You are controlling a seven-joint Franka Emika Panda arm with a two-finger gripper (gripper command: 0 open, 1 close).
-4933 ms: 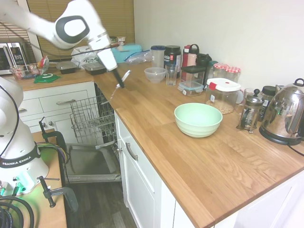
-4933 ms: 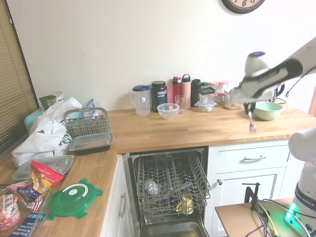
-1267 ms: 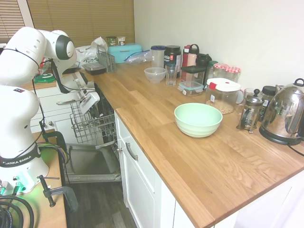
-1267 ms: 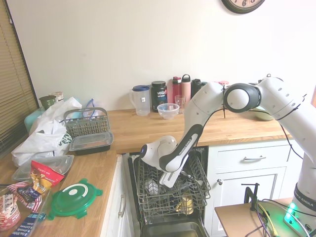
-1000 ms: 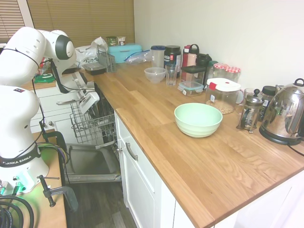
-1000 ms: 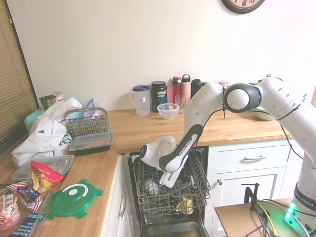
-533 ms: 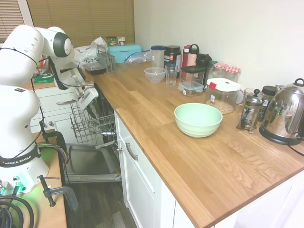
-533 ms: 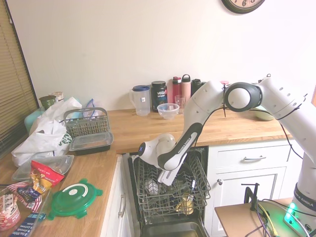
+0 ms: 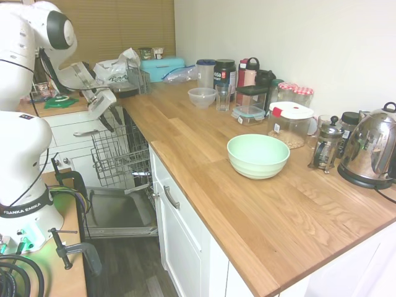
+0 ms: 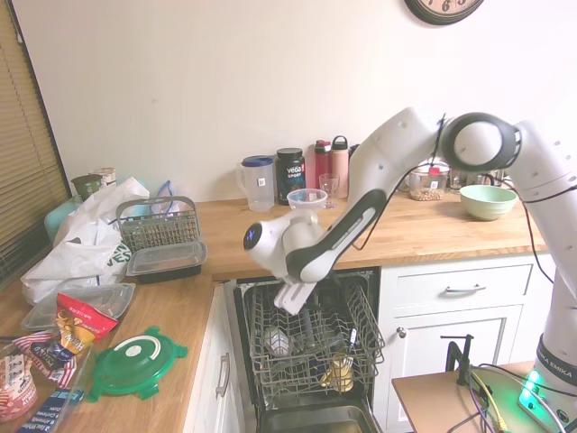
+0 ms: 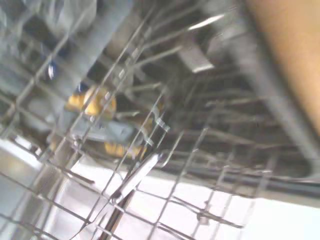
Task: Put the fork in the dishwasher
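Slim shiny silver metal fork: lying among wires of grey wire-rack dishwasher. Gripper above rack; fingers' state: open. Step: placement apparently done; next, clear withdrawal upward.

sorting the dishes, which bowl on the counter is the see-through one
The small clear bowl by the bottles at the wall; the larger mint-green bowl, nearer the kettle, is opaque.
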